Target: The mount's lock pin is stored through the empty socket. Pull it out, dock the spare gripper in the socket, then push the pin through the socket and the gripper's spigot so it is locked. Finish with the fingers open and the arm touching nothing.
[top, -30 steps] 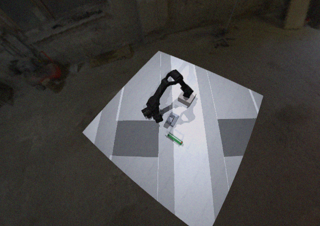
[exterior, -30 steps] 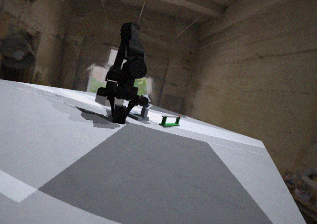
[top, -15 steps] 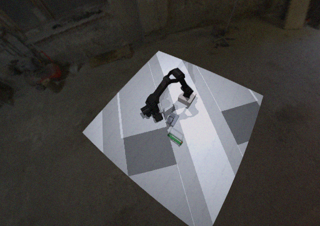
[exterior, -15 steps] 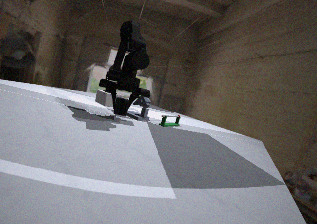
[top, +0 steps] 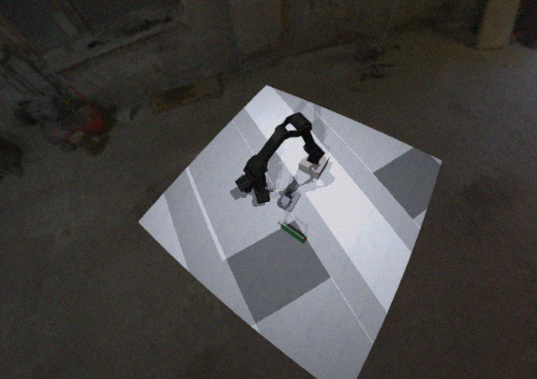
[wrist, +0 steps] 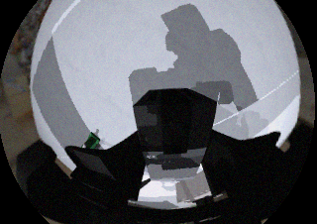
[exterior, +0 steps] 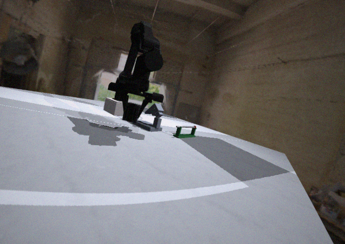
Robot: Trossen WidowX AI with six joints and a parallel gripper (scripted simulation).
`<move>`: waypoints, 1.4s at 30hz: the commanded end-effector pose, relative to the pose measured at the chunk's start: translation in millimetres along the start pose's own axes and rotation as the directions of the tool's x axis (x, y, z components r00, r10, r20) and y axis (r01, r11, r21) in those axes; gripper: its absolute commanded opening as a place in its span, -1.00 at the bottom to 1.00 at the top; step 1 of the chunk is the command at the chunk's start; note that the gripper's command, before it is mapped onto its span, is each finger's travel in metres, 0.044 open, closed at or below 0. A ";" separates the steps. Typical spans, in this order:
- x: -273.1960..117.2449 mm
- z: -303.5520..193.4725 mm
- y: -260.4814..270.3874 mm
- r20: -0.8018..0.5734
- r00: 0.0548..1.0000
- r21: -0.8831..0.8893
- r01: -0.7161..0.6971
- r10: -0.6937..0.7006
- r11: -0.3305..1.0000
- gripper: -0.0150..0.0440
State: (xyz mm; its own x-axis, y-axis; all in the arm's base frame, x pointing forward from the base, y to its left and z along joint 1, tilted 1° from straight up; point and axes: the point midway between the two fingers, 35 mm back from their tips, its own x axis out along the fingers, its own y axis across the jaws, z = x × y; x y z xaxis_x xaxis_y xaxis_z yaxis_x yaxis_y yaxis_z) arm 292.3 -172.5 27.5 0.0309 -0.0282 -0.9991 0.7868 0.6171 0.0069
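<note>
my jaws [top: 257, 184] [exterior: 133, 113], about half open, grip the black spare gripper [exterior: 131, 109] [wrist: 169, 125] near the grey mount [top: 291, 202] [exterior: 152, 128]; an off-centre hold could tilt it, jamming its spigot against the socket.

Your top view has a pale column [top: 498, 15] standing upright, well apart from a blurred red object [top: 91, 121].

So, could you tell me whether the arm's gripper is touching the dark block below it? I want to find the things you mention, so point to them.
Touching: the exterior view shows the fingers of the gripper [exterior: 132, 112] [wrist: 174, 130] pressed on both sides of the dark block [exterior: 132, 112] [wrist: 174, 117].
</note>
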 end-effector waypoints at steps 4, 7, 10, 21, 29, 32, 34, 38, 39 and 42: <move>-1.2 -0.8 -0.9 0.003 1.000 0.165 -0.002 0.001 0.986 -0.49; -1.4 -1.3 -1.4 0.003 1.000 0.239 -0.002 0.001 0.971 -0.49; -1.6 -1.9 -1.8 0.003 1.000 0.311 -0.002 0.001 0.950 -0.49; -2.2 -3.8 -3.5 0.002 1.000 0.557 -0.002 0.001 0.831 -0.49; -2.7 -5.2 -4.7 0.002 1.000 0.710 -0.002 0.001 0.704 -0.49; -2.8 -5.7 -5.2 0.002 1.000 0.761 -0.002 0.000 0.649 -0.49; -2.9 -6.1 -5.5 0.002 1.000 0.792 -0.002 0.000 0.611 -0.49; -3.2 -6.8 -6.1 0.002 1.000 0.849 -0.002 0.000 0.529 -0.49; -3.2 -7.0 -6.3 0.002 1.000 0.862 -0.002 0.000 0.507 -0.49; -3.4 -7.5 -6.7 0.002 1.000 0.897 -0.002 0.000 0.442 -0.49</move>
State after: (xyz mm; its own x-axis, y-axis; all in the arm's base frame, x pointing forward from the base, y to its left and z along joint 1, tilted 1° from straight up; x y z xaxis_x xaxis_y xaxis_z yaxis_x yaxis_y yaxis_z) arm 282.1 -170.2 28.5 0.0252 -0.0253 -0.9994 0.9272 -0.3730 0.0329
